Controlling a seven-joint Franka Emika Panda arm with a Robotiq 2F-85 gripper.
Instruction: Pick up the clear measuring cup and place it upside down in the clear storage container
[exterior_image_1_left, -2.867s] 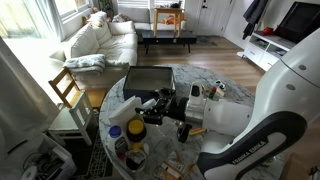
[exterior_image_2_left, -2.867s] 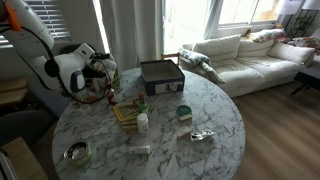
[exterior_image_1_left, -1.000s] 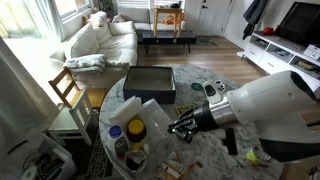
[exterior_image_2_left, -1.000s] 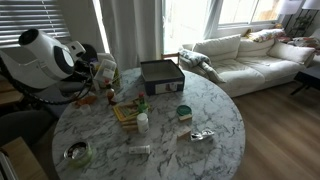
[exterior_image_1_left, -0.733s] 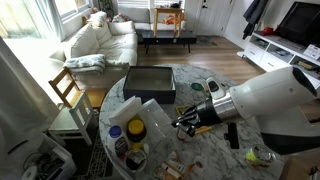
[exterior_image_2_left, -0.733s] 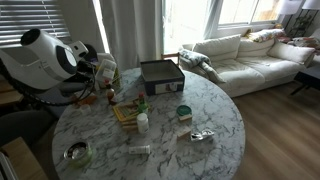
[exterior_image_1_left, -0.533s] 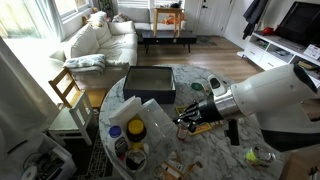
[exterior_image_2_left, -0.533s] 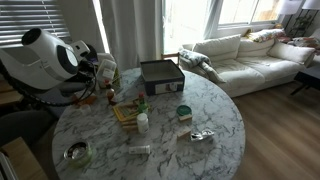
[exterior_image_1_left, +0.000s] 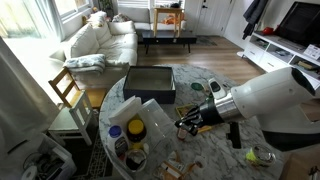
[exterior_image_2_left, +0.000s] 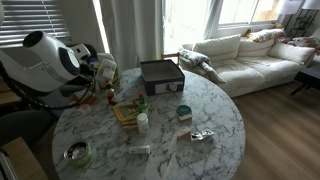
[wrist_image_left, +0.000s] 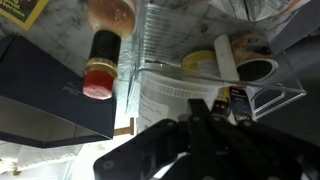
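Note:
The clear storage container (exterior_image_1_left: 150, 82) is just ahead of my fingertips, also seen in an exterior view (exterior_image_2_left: 160, 75). In the wrist view a clear ribbed plastic vessel (wrist_image_left: 158, 42), seemingly this container, stands just ahead of my fingertips. A white tub (wrist_image_left: 170, 97) sits below it. My gripper (wrist_image_left: 203, 112) has its dark fingers pressed together. Whether they pinch the thin clear wall I cannot make out. In an exterior view my gripper (exterior_image_1_left: 182, 124) is low over the table, right of the clutter.
A red-capped spice bottle (wrist_image_left: 102, 62) and a dark box (wrist_image_left: 50, 105) lie left of the fingers. A yellow-lidded jar (exterior_image_1_left: 135, 129) and more clutter crowd the table's near edge. A small bottle (exterior_image_2_left: 142, 122), a green-lidded jar (exterior_image_2_left: 184, 112) and crumpled foil (exterior_image_2_left: 203, 135) are spread over the marble table (exterior_image_2_left: 215, 105).
The arm swung down and sideways above the table. Over the last second the gripper edged slightly sideways and its fingers closed.

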